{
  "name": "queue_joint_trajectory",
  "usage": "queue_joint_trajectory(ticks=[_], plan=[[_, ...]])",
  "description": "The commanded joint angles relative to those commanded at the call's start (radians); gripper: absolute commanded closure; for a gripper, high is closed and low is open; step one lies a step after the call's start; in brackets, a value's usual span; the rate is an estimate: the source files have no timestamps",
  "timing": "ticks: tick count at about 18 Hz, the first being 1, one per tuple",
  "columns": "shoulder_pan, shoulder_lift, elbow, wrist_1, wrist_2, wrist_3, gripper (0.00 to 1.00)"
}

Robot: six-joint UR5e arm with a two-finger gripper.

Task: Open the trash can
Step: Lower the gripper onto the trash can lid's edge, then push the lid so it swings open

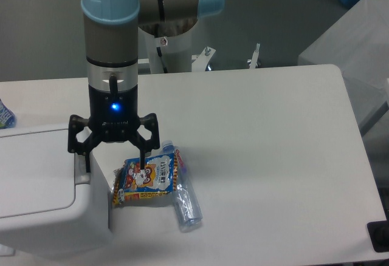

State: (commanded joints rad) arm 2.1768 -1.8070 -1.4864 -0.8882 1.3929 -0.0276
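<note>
The white trash can (42,199) stands at the lower left of the table, its flat lid down and its grey push-tab (81,170) on the right side. My gripper (115,161) hangs open just right of the tab. Its left finger (87,156) is at the tab, and I cannot tell if it touches. Its right finger (143,155) is over the snack bag (146,178). Nothing is held between the fingers.
The blue and yellow snack bag lies right of the bin with a clear plastic bottle (185,199) beside and partly under it. A colourful item (5,115) shows at the left edge. The arm's base (173,47) stands at the back.
</note>
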Motion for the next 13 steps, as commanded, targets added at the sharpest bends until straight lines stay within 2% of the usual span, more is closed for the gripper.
queue_joint_trajectory(ticks=[13], plan=[[-0.005, -0.011, 0.005, 0.0, 0.0, 0.0, 0.0]])
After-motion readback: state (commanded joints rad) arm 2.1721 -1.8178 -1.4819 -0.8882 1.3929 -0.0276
